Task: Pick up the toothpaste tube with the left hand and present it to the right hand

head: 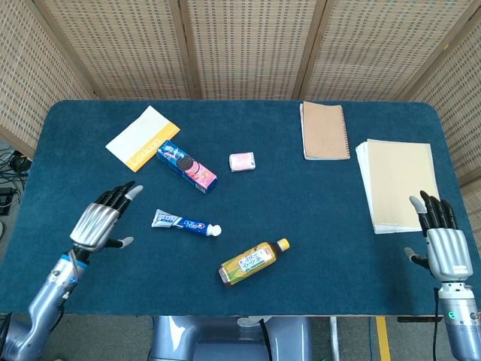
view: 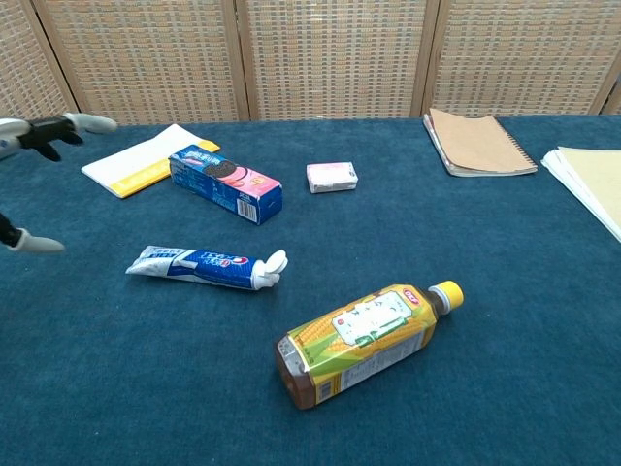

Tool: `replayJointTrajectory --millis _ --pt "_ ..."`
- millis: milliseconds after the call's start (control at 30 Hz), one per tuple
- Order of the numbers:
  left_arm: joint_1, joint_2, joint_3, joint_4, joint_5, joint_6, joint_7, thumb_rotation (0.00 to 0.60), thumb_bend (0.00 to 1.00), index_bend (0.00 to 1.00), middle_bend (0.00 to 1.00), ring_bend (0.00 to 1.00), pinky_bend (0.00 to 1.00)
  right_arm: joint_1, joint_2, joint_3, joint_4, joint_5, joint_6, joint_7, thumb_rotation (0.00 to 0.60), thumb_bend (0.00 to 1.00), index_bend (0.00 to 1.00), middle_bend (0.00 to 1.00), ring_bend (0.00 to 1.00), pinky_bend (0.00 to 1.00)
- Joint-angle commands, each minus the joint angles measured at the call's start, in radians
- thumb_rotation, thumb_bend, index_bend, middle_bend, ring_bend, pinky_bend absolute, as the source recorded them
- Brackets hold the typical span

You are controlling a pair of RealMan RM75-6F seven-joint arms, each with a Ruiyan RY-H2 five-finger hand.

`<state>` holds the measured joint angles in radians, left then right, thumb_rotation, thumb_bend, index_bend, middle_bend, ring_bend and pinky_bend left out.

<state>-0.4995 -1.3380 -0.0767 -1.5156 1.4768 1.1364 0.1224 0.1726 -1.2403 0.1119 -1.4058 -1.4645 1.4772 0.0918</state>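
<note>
While toothpaste tube [head: 186,222] lies flat, left robot hand [head: 100,222] (fingers spread) hovers beside

The table [head: 316,203] wears deep blue cloth. The toothpaste tube [head: 185,222] is blue and white with a white cap; the biscuit box [head: 186,165] blue and pink; the bottle [head: 253,262] yellow-labelled with a yellow cap; the notebook [head: 325,130] brown.

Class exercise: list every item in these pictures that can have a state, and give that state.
toothpaste tube: lying flat, capped, not held
left hand: open, beside the tube
right hand: open, at table edge
drink bottle: on its side, capped
cookie box: lying closed
notebook: closed
</note>
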Motion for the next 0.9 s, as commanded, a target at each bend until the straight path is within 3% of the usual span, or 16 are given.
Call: replayJointTrajectory --millis 33,267,567,900 --pt "-0.113 -0.108 -0.026 0.139 0.033 -0.124 -0.047 0.600 0.10 0.18 0.22 0.24 0.30 -0.001 0.001 0.002 -0.002 0.004 -0.003 0.000 0.600 0.00 0.00 0.00 0.00 0.00" --pt "-0.196 -0.215 -0.023 0.282 0.019 -0.231 -0.078 0.600 0.17 0.23 0.27 0.31 0.35 0.002 -0.002 0.002 0.010 0.018 -0.030 0.003 0.600 0.00 0.00 0.00 0.00 0.00" --pt "-0.238 -0.261 -0.009 0.350 0.017 -0.267 -0.078 0.600 0.24 0.31 0.33 0.37 0.41 0.005 -0.002 0.004 0.017 0.021 -0.046 0.009 0.600 0.00 0.00 0.00 0.00 0.00" --pt "-0.261 -0.298 0.007 0.392 0.007 -0.291 -0.084 0.600 0.24 0.33 0.34 0.38 0.42 0.008 -0.003 0.008 0.026 0.026 -0.059 0.021 0.600 0.00 0.00 0.00 0.00 0.00"
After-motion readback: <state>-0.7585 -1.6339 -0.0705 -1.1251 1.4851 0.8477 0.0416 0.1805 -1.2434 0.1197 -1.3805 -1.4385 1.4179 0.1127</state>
